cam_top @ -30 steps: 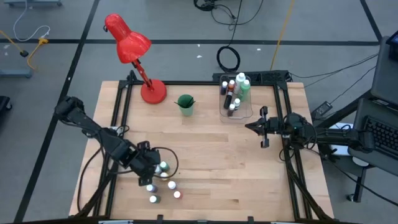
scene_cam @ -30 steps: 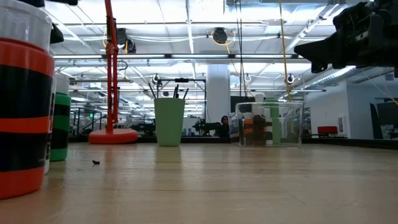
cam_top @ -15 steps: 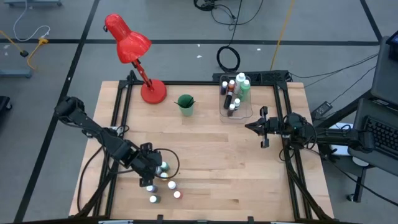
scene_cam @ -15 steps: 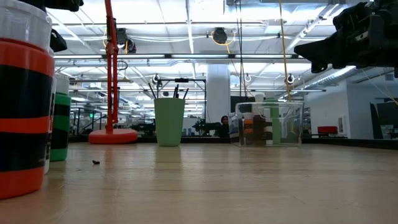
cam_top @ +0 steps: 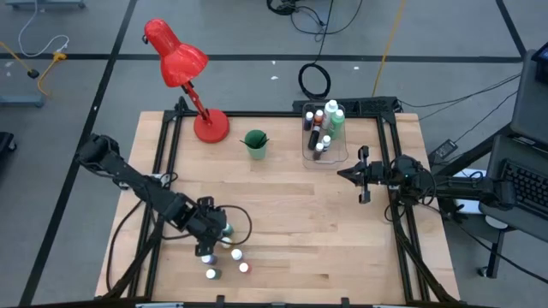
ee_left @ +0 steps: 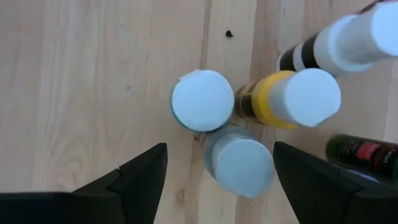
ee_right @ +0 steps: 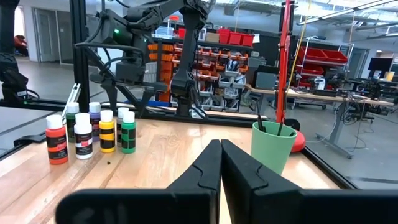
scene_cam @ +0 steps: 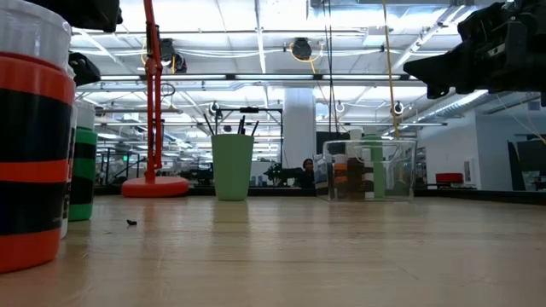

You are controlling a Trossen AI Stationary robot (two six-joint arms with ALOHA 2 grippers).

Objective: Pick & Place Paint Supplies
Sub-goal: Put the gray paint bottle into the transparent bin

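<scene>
A cluster of tiny white-capped paint bottles (cam_top: pixel 229 252) stands upright near the table's near-left edge. My left gripper (cam_top: pixel 214 235) hangs open above them, pointing down. In the left wrist view its fingers (ee_left: pixel 143 180) flank a teal bottle (ee_left: pixel 202 99) and a grey-blue bottle (ee_left: pixel 239 160) without touching; a yellow bottle (ee_left: pixel 298 96) stands beside them. Other bottles, a tall green one among them (cam_top: pixel 336 120), stand in the clear bin (cam_top: pixel 310 154). My right gripper (cam_top: pixel 344 174) waits shut, raised over the table's right part.
A green cup (cam_top: pixel 255 144) holding dark-handled brushes stands at the far middle, and a red desk lamp (cam_top: pixel 210 127) stands on the far left. A black frame runs along the table's left and right sides. Bare wood lies between cluster and bin.
My left gripper has moved a little toward the table's right and near edge, and down over the bottle cluster. Its fingers have stayed open. The bottles have kept their places.
</scene>
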